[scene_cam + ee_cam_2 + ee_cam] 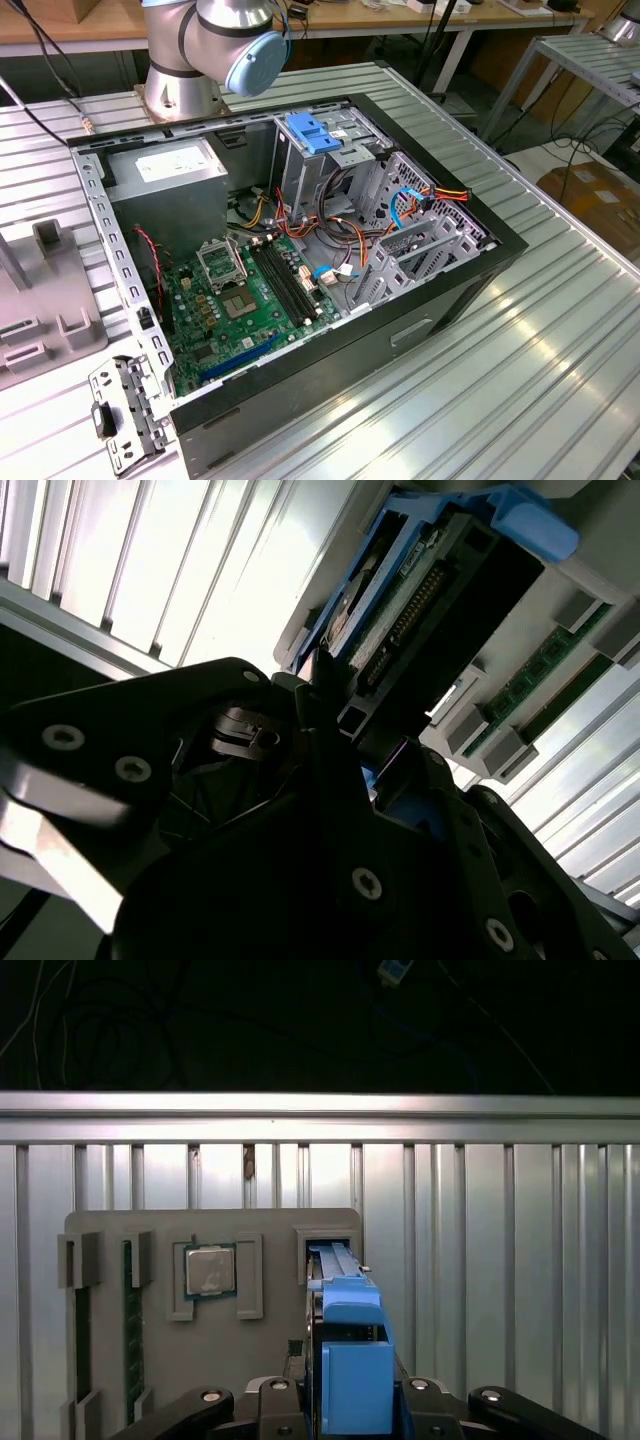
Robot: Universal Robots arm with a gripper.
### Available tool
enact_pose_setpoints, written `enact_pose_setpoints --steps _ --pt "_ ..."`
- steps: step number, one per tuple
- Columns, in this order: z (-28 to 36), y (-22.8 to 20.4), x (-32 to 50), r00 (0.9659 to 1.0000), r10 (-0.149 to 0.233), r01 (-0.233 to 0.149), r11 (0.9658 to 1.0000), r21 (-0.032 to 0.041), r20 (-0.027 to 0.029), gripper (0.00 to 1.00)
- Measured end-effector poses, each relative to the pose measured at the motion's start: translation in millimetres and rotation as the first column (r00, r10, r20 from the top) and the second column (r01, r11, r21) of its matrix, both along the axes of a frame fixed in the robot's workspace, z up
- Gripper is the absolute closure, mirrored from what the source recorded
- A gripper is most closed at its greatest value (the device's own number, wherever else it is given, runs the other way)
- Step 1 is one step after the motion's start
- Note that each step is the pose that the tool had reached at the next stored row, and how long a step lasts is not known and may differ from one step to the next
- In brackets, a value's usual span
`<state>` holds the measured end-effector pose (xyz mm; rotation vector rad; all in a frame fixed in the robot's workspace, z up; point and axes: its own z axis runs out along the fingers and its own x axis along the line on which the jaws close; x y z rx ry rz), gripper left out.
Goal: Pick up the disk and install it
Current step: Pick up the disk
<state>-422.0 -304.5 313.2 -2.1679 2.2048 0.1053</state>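
Observation:
The disk (pixel 355 1360) stands on edge in its blue plastic carrier, its far end resting in a slot of a grey holder plate (pixel 270 1235). My gripper (pixel 355 1405) straddles the carrier's near end, a dark finger (pixel 280 1395) pressed against each side, so it is shut on the disk. In the second wrist view the disk (pixel 440 580) shows its connector edge and circuit board, with the gripper (pixel 380 770) right beneath it.
The holder plate also carries a processor chip (pixel 209 1270) and memory sticks (pixel 127 1330) on a ribbed aluminium table (pixel 500 1260). In the exterior view an open computer case (pixel 480 260) shows a motherboard (pixel 250 300), a grey power supply (pixel 170 165) and a drive cage with a blue bracket (pixel 313 133).

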Motion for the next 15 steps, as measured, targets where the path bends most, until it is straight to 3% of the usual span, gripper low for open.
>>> enact_pose_setpoints --steps 15 --pt "6.1 0.1 0.0 1.0 0.0 0.0 1.0 0.0 -0.0002 0.63"
